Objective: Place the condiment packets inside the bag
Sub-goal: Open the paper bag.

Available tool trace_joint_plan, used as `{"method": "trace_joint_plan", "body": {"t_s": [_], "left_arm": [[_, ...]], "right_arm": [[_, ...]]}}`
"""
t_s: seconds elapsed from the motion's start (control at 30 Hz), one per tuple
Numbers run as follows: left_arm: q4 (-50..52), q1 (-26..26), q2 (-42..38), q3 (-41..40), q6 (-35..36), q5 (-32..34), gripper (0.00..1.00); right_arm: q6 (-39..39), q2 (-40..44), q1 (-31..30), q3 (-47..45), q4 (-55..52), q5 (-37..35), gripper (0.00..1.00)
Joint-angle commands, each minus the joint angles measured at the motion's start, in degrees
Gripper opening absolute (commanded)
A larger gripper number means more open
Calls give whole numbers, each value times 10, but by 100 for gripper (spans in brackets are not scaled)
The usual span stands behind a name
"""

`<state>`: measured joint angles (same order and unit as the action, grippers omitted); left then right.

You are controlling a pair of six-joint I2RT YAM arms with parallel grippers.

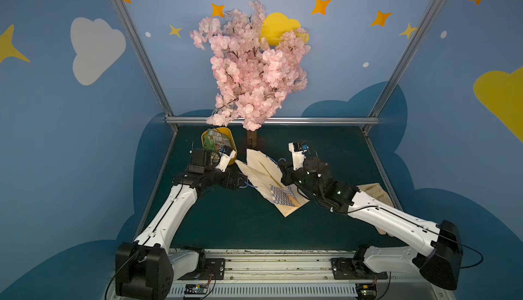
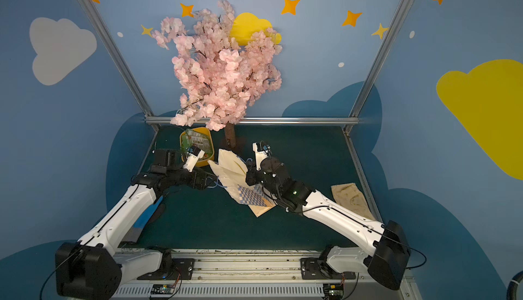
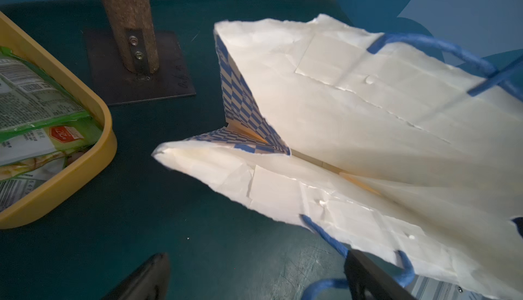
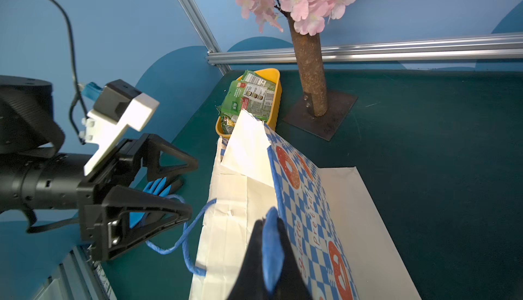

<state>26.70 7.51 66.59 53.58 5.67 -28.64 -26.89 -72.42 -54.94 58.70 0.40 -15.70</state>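
Note:
The bag (image 1: 266,177) (image 2: 233,175) lies on its side on the green table, its cream inside open toward the back left (image 3: 368,120) and its checkered face up (image 4: 305,199). My right gripper (image 4: 268,222) (image 1: 283,168) is shut on the upper blue cord handle (image 4: 271,244) and holds that side up. The left gripper (image 3: 256,259) (image 4: 192,187) (image 1: 243,184) stands open at the bag's mouth, holding nothing. The lower handle loop (image 3: 325,236) runs beside one of its fingers. The condiment packets (image 1: 215,140) (image 2: 198,141) (image 3: 36,109) (image 4: 252,97) are heaped in the yellow tray (image 1: 230,140) (image 3: 104,143), just beyond the bag's mouth.
A pink blossom tree rises at the back middle; its brown trunk (image 1: 251,138) (image 4: 307,66) stands on a dark base plate (image 3: 141,66) between the tray and the bag. A tan crumpled bag (image 1: 373,191) (image 2: 353,196) lies by the right rail. Metal frame rails border the table.

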Motion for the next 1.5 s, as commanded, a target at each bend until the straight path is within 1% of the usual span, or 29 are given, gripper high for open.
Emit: {"method": "trace_joint_plan", "body": {"t_s": [0.0, 0.17, 0.33, 0.53, 0.67, 0.83, 1.0, 1.1, 1.3, 1.47], "left_arm": [[24, 0, -18, 36, -19, -7, 100], [61, -1, -23, 70, -56, -16, 100], [103, 0, -27, 86, -69, -33, 100], [116, 0, -36, 59, -62, -12, 100], [111, 0, -13, 39, -66, -15, 100], [107, 0, 11, 51, -76, -16, 100], [90, 0, 8, 41, -90, -50, 100], [85, 0, 13, 30, -88, -52, 100], [84, -3, 39, 20, -89, -17, 100], [52, -11, 27, 9, -114, 9, 100]], "right_arm": [[-20, -12, -18, 2, 29, -52, 0], [-50, -32, -45, 9, 38, -118, 0], [-85, -51, -65, 21, 48, -172, 0], [-120, -54, -82, 21, 83, -202, 0], [-136, -65, -97, 18, 111, -228, 0], [-151, -94, -113, 27, 134, -261, 0], [-173, -129, -120, 39, 169, -274, 0], [-176, -153, -125, 55, 180, -270, 0], [-178, -177, -130, 71, 200, -262, 0], [-181, -175, -132, 63, 206, -264, 0]]}}
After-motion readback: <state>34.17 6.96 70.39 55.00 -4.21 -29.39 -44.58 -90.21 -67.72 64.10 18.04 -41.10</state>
